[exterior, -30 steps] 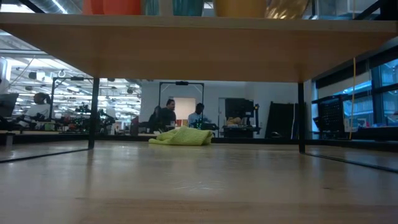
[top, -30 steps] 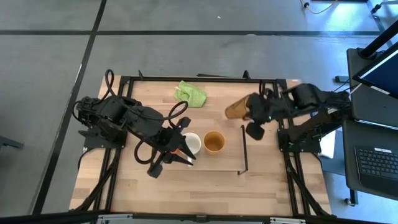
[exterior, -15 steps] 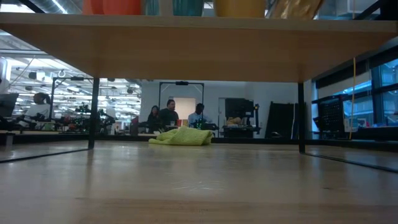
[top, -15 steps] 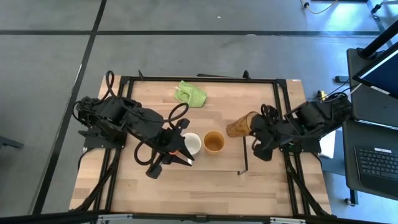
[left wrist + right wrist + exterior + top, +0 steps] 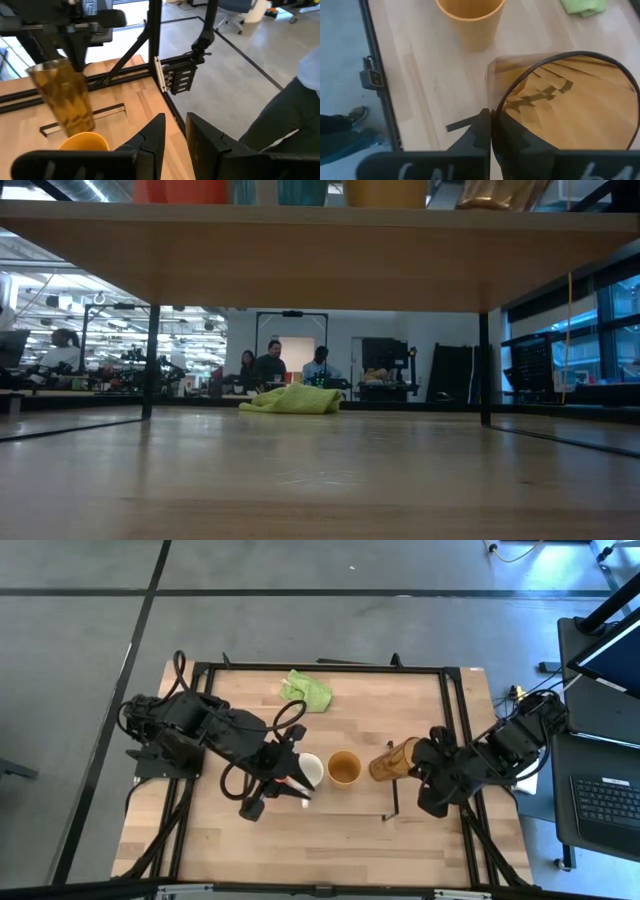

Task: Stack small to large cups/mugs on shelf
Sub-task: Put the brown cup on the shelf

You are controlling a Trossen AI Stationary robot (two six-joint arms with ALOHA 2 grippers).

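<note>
The shelf [image 5: 320,260] is a light board with a black end frame [image 5: 392,785]. On it in a row stand an orange mug [image 5: 180,190], a white mug [image 5: 313,770] and a tan cup [image 5: 344,767]. My right gripper [image 5: 415,765] is shut on the amber tumbler [image 5: 390,761] just right of the tan cup, over the shelf's right end. My left gripper [image 5: 300,785] hovers level over the orange mug [image 5: 288,783] and the white mug's left edge. Its fingers [image 5: 155,135] stand a narrow gap apart with nothing between their tips. My right gripper pinches the tumbler's wall at the rim [image 5: 492,112], one finger inside the mouth and one outside. The fingers come from above, slanting in from the table's right. The tumbler hangs slightly tilted, base down [image 5: 75,127]. I cannot tell whether the base touches the shelf.
A green cloth [image 5: 306,690] lies at the table's far edge. Black frame rails run along the table's left, right and far sides. Bare wood lies near the front edge and under the shelf [image 5: 320,470]. People sit in the room beyond.
My right gripper has carried the tumbler from the far right toward the table's near edge and down to the right of the tan cup. The tumbler has stayed tilted about as much as before.
</note>
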